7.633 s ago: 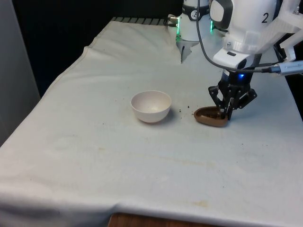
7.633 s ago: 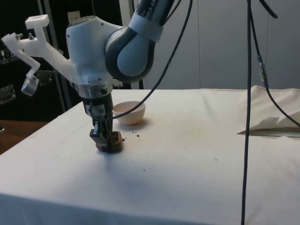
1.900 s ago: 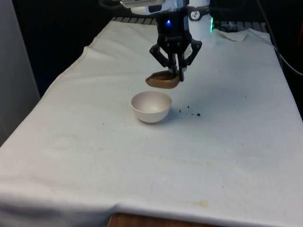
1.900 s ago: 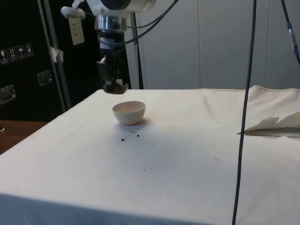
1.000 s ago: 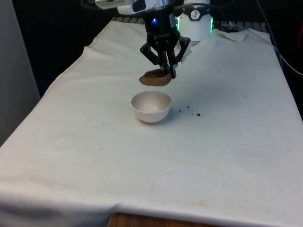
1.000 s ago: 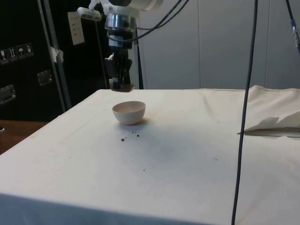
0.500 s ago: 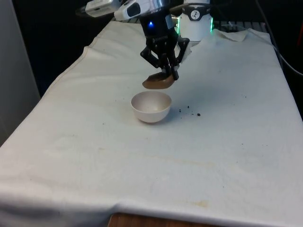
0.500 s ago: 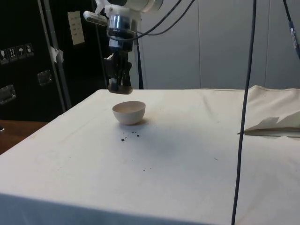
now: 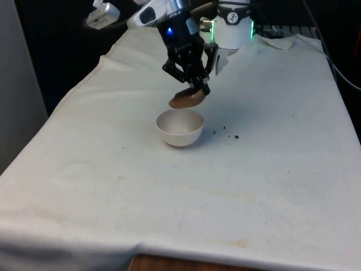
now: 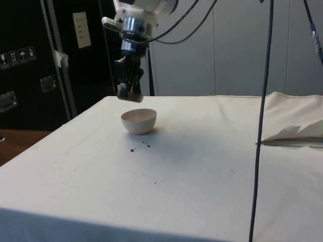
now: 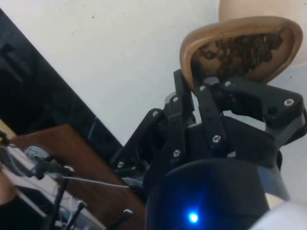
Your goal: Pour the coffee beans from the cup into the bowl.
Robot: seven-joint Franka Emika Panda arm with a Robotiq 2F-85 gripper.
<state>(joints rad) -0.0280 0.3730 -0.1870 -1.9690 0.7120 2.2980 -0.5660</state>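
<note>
Gripper: black two-finger gripper [image 9: 198, 88], tilted off vertical, held in the air above the table; fingers clamped on the rim of the cup. In the side view it [image 10: 127, 94] hangs just above and slightly behind the bowl.

Cup: shallow brown cup [image 9: 186, 100], tipped, pinched at its rim. In the front view it sits just above the bowl's far rim, at about 12 o'clock from the bowl's centre, not touching it. In the side view the cup [image 10: 129, 96] is a small tan shape under the fingers, apart from the bowl.

Beans: dark coffee beans [image 11: 238, 49] lie heaped inside the cup; this is plain in the wrist view, where the cup [image 11: 230, 33] turns its open mouth to the camera. The front and side views give the cup's outside and not its contents.

Bowl: round white bowl [image 9: 180, 127] upright on the white cloth [image 9: 169, 192], near the table's middle. From the front its inside looks pale; whether any beans lie in it, cannot tell. The side view shows its wall [image 10: 139, 121] and rim, not its floor. The wrist view catches a pale edge of it [image 11: 249, 8] beyond the cup.

Spilled bits: a few dark specks [image 9: 227, 134] on the cloth at about 3 o'clock from the bowl in the front view; in the side view they [image 10: 140, 146] lie on the near side of the bowl.
</note>
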